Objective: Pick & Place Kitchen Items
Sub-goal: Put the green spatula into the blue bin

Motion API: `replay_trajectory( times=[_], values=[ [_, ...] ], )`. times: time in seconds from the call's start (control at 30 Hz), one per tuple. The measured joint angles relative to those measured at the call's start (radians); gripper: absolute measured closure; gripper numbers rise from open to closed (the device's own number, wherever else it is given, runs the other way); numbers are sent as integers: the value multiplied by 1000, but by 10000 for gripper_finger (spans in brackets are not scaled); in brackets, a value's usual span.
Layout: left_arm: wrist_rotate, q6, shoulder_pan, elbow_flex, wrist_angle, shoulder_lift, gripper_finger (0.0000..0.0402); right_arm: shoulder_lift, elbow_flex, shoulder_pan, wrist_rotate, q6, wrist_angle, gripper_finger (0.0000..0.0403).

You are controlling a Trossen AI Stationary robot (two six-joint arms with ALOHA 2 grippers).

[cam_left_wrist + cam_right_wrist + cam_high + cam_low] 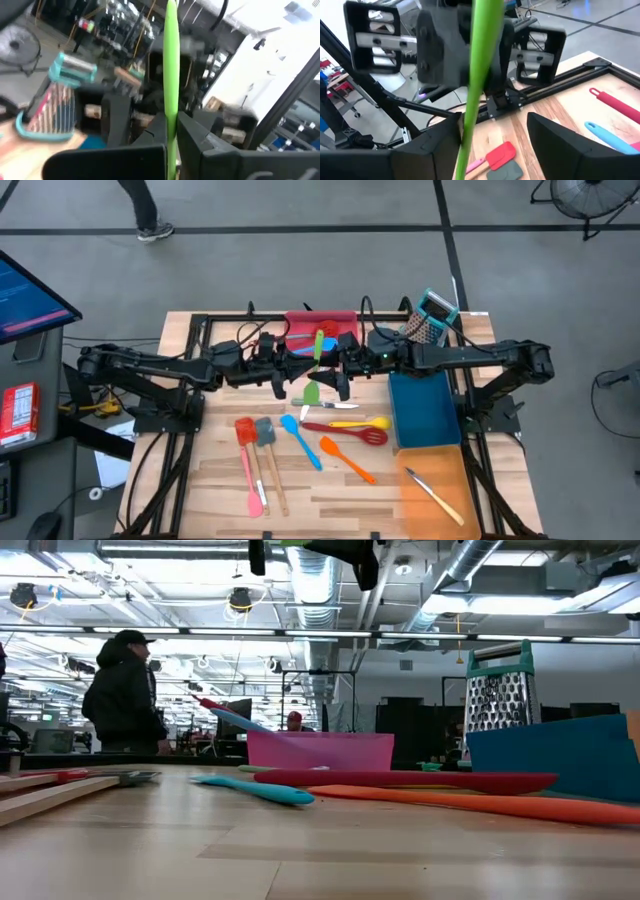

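Clearly, a handover is under way above the middle of the table (210, 480). The green utensil (171, 75) is clamped by its handle between the shut fingers of the left gripper (171, 127). The right gripper (495, 145) is spread on either side of the same handle, not yet closed on it.

If the left grip is released before the right fingers are closed, the utensil is likely to be dropped among the spatulas (262, 450) below, and these could be knocked aside. If the handle is caught off-centre, it may be twisted or swung as the hold is passed. The two wrists are crowded close together, so contact between them is a further risk. The blue tray (425, 412) lies on the right side.
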Motion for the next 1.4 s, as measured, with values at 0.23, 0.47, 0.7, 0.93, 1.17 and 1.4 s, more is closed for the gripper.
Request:
replay_trajectory(
  times=[0.23,0.47,0.7,0.93,1.17,1.4],
  values=[
    [0,-14,0,-1,28,34,399,-2,1,0,-9,-7,-32,283],
    [-1,-14,9,-1,29,35,398,-2,1,0,-28,-5,-55,387],
    [1,4,13,-1,36,35,389,-16,1,-2,-25,34,-68,395],
    [42,76,13,1,23,-7,318,-150,-1,-16,99,64,-329,398],
    [35,80,13,1,-238,-116,267,-296,0,-2,231,203,-799,398],
    [-46,80,13,0,-383,-231,273,-302,-72,76,289,509,-1301,398]
  ],
)
